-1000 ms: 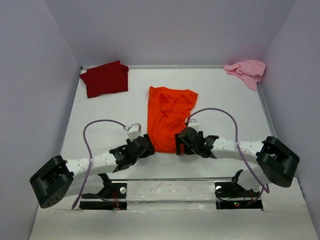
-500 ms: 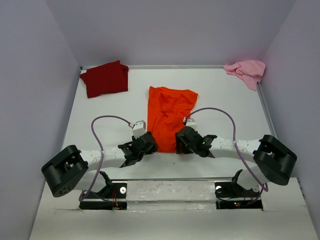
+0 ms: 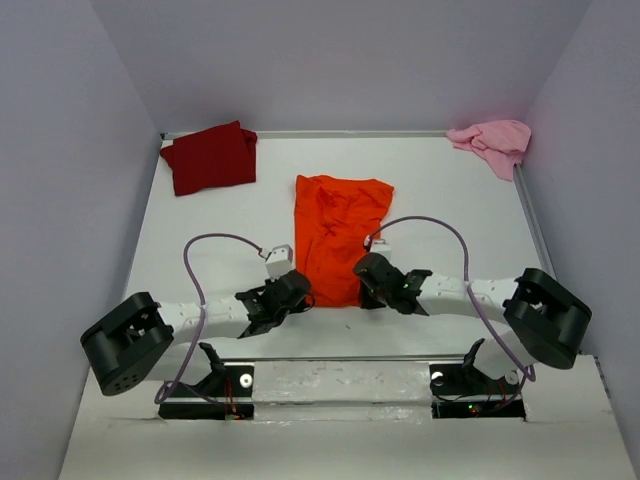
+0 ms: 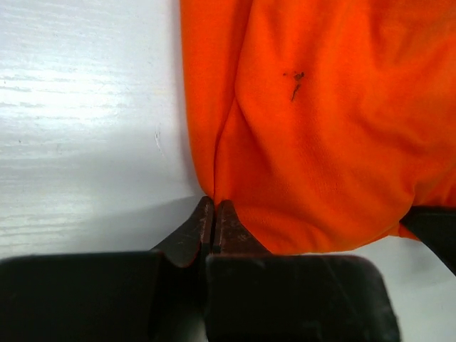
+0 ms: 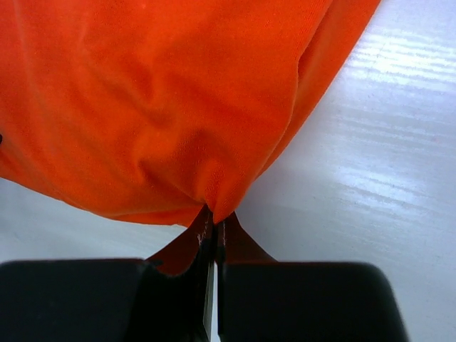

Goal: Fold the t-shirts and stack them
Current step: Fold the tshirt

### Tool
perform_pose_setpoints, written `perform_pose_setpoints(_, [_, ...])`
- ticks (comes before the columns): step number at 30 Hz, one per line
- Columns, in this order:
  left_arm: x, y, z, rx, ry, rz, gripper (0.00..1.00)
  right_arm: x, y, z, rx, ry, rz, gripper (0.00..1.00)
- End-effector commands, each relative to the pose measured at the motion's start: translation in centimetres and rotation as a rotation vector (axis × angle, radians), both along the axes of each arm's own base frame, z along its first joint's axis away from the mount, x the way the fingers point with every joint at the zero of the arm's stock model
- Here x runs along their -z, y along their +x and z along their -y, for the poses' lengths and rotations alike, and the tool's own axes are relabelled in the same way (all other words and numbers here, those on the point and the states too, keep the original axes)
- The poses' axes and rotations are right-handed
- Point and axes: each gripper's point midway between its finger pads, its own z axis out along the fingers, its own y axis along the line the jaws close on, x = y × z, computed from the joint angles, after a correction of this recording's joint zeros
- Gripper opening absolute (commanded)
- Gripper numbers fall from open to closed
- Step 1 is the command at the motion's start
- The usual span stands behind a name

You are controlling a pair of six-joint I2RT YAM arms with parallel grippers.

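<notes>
I see the orange t-shirt (image 3: 335, 235) lying at the centre of the white table (image 3: 450, 220). It is loosely spread, with creases running along its length. Its long axis runs from 12 o'clock to 6 o'clock in the overhead view.

The left gripper (image 3: 300, 297) is at the shirt's 7 o'clock corner. In the left wrist view its jaws are clenched tip to tip, with a pinch of the orange hem caught between them (image 4: 214, 214). The cloth gathers into a fold that rises from that pinch.

The right gripper (image 3: 364, 290) is at the shirt's 5 o'clock corner. In the right wrist view its jaws are likewise clenched on the orange hem (image 5: 212, 222), and the fabric puckers toward the pinch.

The dark red t-shirt (image 3: 210, 157) lies folded at the table's 10 o'clock corner, well apart from the orange one. The pale pink t-shirt (image 3: 492, 140) lies bunched at the 2 o'clock corner, against the side wall.
</notes>
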Motion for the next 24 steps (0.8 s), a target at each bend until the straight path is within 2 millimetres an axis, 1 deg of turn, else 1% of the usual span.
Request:
perform_pose_setpoints(1, [0.3,-1.6,-0.2,0.009,-0.003,-0.014,0.0,0.2,-2.4,1.0,-0.022,-0.011,-0.069,0.0])
perform_pose_setpoints(2, [0.1,-1.9,0.1,0.003,-0.021,-0.019,0.0,-0.3,-2.7,1.4,-0.021,-0.001,-0.07,0.0])
perform_pose_setpoints(3, [0.3,-2.3,0.2,0.019,-0.014,-0.022,0.0,0.1,-3.1,1.8,-0.014,-0.016,-0.085,0.0])
perform_pose_setpoints(4, [0.4,-3.3,0.7,0.034,-0.021,-0.036,0.0,-0.6,-3.3,1.9,-0.018,0.006,-0.079,0.0])
perform_pose_setpoints(5, [0.4,-3.8,0.7,0.037,-0.017,-0.04,0.0,-0.4,-4.2,2.3,-0.023,0.004,-0.1,0.0])
perform_pose_setpoints(6, [0.3,-4.2,1.2,0.028,-0.042,-0.048,0.0,-1.1,-4.5,2.4,-0.021,0.029,-0.096,0.0])
perform_pose_setpoints(7, [0.2,-5.3,1.8,0.058,-0.049,-0.052,0.0,-1.2,-4.8,2.6,-0.021,0.036,-0.102,0.0])
perform_pose_setpoints(8, [0.2,-5.9,2.2,0.067,-0.058,-0.059,0.0,-1.4,-5.3,2.6,-0.023,0.046,-0.108,0.0])
perform_pose_setpoints(9, [0.2,-6.5,2.4,0.074,-0.058,-0.068,0.0,-1.1,-5.9,3.4,-0.012,0.029,-0.127,0.0])
perform_pose_setpoints(10, [0.0,-7.7,3.2,0.093,-0.084,-0.08,0.0,-1.8,-6.3,3.4,-0.019,0.05,-0.117,0.0])
perform_pose_setpoints(11, [-0.2,-8.2,3.6,0.099,-0.091,-0.081,0.0,-2.1,-6.7,3.5,-0.015,0.057,-0.12,0.0])
perform_pose_setpoints(12, [0.1,-8.9,3.4,0.102,-0.071,-0.094,0.0,-2.0,-7.2,4.2,-0.006,0.044,-0.132,0.0])
perform_pose_setpoints(13, [-0.3,-9.5,3.9,0.108,-0.082,-0.097,0.0,-2.9,-7.5,4.2,-0.014,0.073,-0.12,0.0])
perform_pose_setpoints(14, [-0.6,-10.6,4.5,0.122,-0.099,-0.099,0.0,-3.0,-8.0,4.7,0.002,0.071,-0.133,0.0])
perform_pose_setpoints(15, [-0.5,-11.1,4.3,0.123,-0.084,-0.106,0.0,-3.4,-8.2,4.8,0.0,0.079,-0.126,0.0])
perform_pose_setpoints(16, [-1.1,-11.4,5.0,0.127,-0.102,-0.104,0.0,-3.7,-8.3,5.1,0.005,0.085,-0.122,0.0])
perform_pose_setpoints(17, [-1.5,-11.5,5.2,0.119,-0.111,-0.097,0.0,-4.5,-8.3,5.1,0.01,0.116,-0.107,0.0])
perform_pose_setpoints(18, [-1.9,-12.0,5.5,0.131,-0.112,-0.092,0.0,-4.8,-8.3,5.3,0.015,0.12,-0.104,0.0])
perform_pose_setpoints(19, [-2.1,-11.9,5.2,0.128,-0.096,-0.086,0.0,-5.3,-8.1,5.4,0.021,0.125,-0.089,0.0])
perform_pose_setpoints(20, [-3.3,-11.6,5.8,0.121,-0.113,-0.063,0.0,-6.3,-7.9,5.4,0.025,0.136,-0.071,0.0])
perform_pose_setpoints(22, [-4.1,-11.3,5.5,0.115,-0.089,-0.041,0.0,-7.4,-7.1,5.7,0.043,0.126,-0.024,0.0])
perform_pose_setpoints(23, [-5.3,-10.7,5.8,0.102,-0.1,-0.013,0.0,-8.6,-6.6,5.4,0.043,0.14,0.0,0.0])
perform_pose_setpoints(24, [-5.9,-10.6,5.4,0.1,-0.083,0.001,0.0,-8.8,-6.1,5.8,0.051,0.111,0.024,0.0])
